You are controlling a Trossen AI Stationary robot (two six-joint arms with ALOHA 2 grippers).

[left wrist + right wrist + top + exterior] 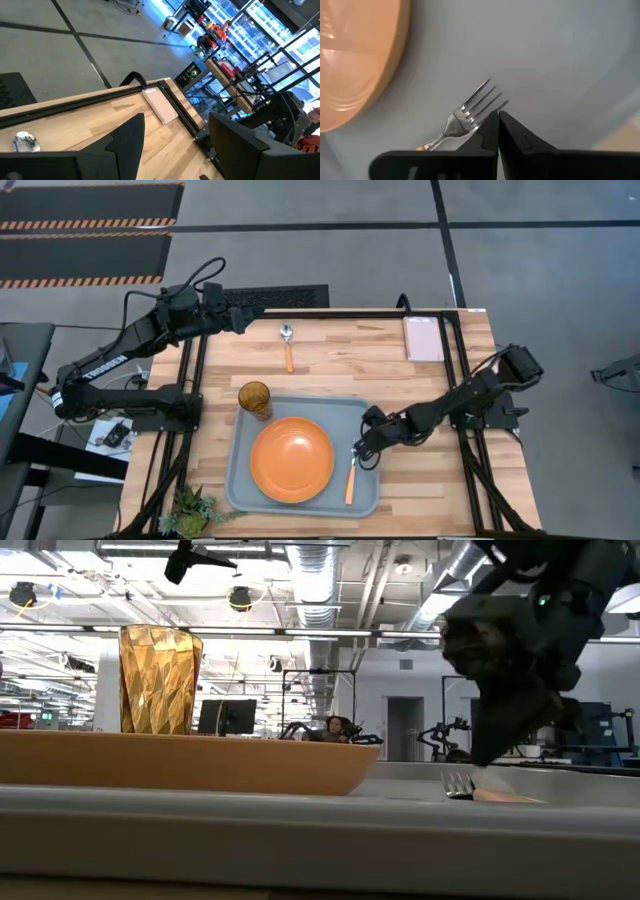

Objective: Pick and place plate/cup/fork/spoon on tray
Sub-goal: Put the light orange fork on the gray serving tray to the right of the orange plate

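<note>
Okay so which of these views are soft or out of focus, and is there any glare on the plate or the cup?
Low view: the near tray rim and the right gripper are soft, and the cup glows backlit. Right wrist view: the plate shows pale sheen streaks, while the fork tines look fairly sharp. High view: evenly lit.

We read only one marking: white lettering along the left arm (100, 367), at about nine o'clock in the high view, seemingly "TROSSEN". We can read nothing else.
</note>
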